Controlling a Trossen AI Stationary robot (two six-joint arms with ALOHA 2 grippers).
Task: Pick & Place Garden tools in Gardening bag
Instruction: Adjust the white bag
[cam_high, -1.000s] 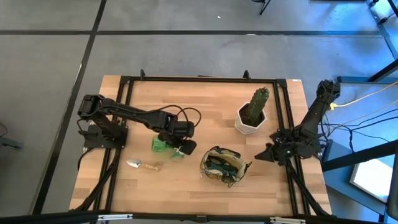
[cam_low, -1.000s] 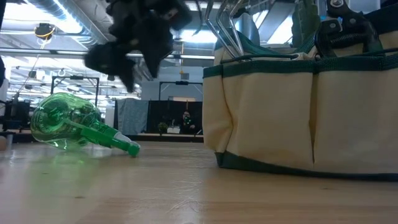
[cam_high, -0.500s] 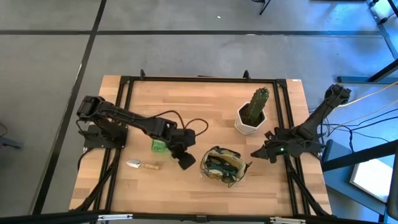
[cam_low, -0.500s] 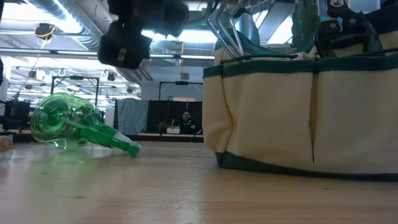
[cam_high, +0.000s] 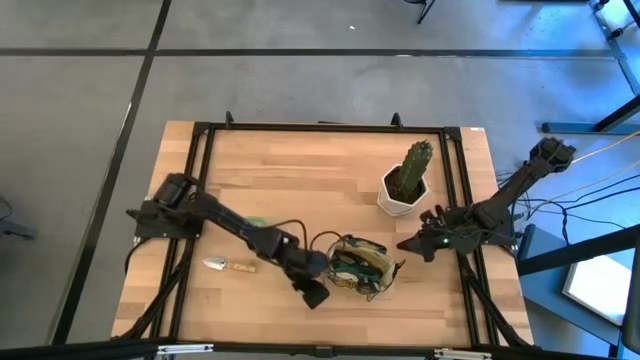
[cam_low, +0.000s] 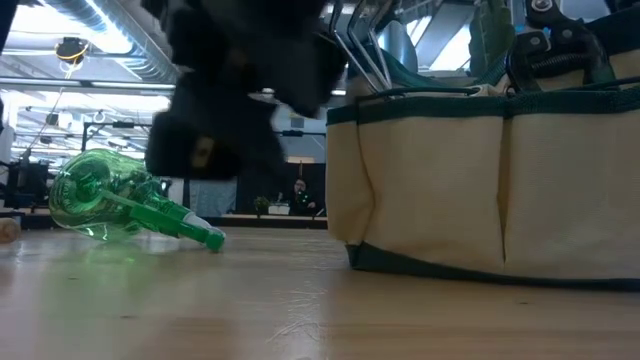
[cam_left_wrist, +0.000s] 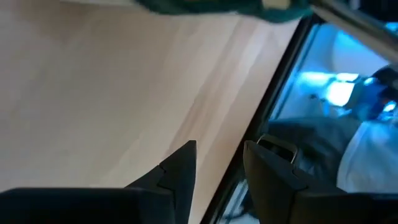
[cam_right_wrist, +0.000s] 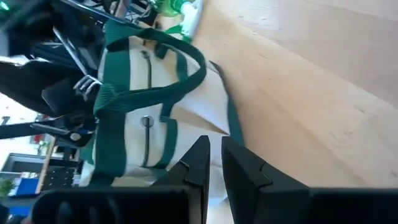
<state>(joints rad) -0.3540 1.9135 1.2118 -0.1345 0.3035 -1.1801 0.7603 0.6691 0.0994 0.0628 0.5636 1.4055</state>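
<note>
The khaki gardening bag (cam_high: 356, 268) with green trim stands near the table's front middle, with black shears and a trowel sticking out of its top (cam_low: 400, 50). The green spray bottle (cam_low: 120, 205) lies on its side to the bag's left, and part of it shows under my left arm (cam_high: 256, 222). A wooden-handled trowel (cam_high: 228, 265) lies flat farther left. My left gripper (cam_high: 314, 294) hangs above the table at the bag's near left corner, slightly open and empty (cam_left_wrist: 219, 152). My right gripper (cam_high: 404, 246) is shut and empty, to the right of the bag (cam_right_wrist: 214, 146).
A cactus in a white pot (cam_high: 405, 182) stands behind the bag toward the far right. A black frame (cam_high: 330, 127) runs around the table top. Bare wood lies along the near edge and in the far left part.
My left gripper has gone from above the spray bottle toward the table's near edge and right, ending beside the bag's near left corner. The bottle has stayed lying where it was. My right gripper has moved a little toward the bag.
</note>
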